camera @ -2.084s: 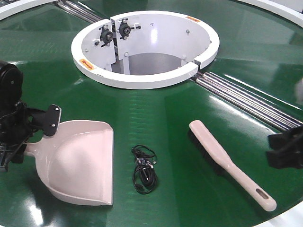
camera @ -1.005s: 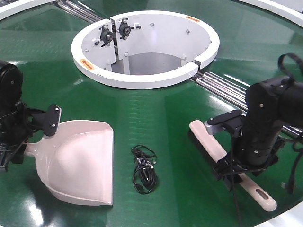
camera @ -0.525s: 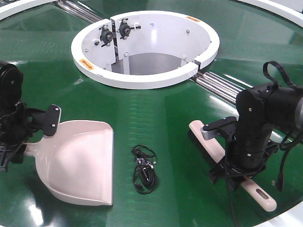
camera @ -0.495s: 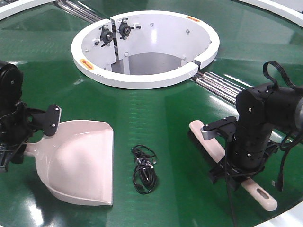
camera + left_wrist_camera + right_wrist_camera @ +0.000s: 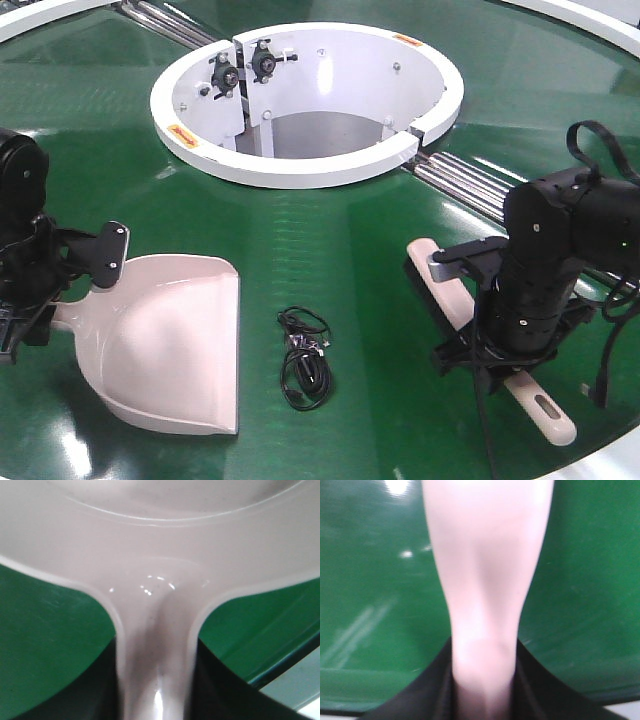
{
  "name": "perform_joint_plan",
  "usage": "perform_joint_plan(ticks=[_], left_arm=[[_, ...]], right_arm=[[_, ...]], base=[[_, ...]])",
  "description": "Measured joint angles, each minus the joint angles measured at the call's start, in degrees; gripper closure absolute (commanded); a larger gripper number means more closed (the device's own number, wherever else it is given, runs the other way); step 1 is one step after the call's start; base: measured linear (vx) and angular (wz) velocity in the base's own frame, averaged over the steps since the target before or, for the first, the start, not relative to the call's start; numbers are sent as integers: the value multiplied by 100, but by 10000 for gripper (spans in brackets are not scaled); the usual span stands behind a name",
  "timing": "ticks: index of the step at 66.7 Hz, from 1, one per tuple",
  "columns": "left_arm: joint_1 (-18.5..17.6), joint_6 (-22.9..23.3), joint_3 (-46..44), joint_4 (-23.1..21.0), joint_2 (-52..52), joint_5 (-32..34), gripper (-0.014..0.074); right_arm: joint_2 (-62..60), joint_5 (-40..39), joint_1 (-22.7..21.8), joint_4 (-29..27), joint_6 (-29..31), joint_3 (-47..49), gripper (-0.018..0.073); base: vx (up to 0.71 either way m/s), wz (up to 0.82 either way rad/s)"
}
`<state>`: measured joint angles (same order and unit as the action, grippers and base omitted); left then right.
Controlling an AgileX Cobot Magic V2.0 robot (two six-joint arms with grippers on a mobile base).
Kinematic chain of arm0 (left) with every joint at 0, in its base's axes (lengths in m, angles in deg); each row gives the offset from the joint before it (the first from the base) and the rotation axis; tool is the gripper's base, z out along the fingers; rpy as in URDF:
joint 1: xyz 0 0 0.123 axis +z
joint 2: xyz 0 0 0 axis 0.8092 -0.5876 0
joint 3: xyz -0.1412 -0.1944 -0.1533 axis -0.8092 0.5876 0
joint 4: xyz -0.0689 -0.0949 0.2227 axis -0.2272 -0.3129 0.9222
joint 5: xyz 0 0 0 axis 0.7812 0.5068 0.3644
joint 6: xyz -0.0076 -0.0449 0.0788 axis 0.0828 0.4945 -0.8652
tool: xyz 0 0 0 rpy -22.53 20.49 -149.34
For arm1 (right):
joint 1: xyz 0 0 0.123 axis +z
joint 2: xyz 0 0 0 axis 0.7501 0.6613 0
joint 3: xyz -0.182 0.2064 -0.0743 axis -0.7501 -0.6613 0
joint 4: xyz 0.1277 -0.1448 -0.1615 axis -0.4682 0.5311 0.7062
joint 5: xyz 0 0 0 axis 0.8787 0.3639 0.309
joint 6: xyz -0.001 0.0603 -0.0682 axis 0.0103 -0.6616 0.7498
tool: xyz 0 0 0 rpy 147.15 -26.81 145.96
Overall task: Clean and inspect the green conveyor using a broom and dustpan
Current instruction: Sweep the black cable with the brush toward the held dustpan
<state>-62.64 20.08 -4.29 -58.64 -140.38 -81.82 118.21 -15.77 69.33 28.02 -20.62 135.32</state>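
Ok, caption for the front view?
Left gripper on dustpan handle, right gripper gripping broom, cable tangle between them on the green conveyor.

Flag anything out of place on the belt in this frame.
A small tangle of black cable lies loose on the green conveyor, between the dustpan and the broom, touching neither. It is the only stray item on the belt, so it stands out. Nothing looks spilled or damaged.

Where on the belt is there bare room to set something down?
Bare green conveyor lies between white ring housing and black cable tangle, and between tangle and broom. Crowded where left gripper holds dustpan, right gripper holds broom.
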Motion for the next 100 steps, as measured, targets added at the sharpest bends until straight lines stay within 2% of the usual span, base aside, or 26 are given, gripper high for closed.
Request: perform_joint_plan(ticks=[27,49,61,83,100], left_arm=[[0,2,0,0,0,0,603],[0,2,0,0,0,0,603],[0,2,0,0,0,0,603],[0,2,0,0,0,0,603],[0,2,0,0,0,0,603]], right_arm=[[-197,549,1108,-74,-1099,101,564],[447,559,1449,-679,-1500,733,564],[872,534,1489,-938,-1740,776,564],[1237,496,1567,-1482,-1743,860,564],[1764,569,2039,-1785,-1588,1546,564]], base=[[0,0],[0,0],[0,0],[0,0],[0,0]])
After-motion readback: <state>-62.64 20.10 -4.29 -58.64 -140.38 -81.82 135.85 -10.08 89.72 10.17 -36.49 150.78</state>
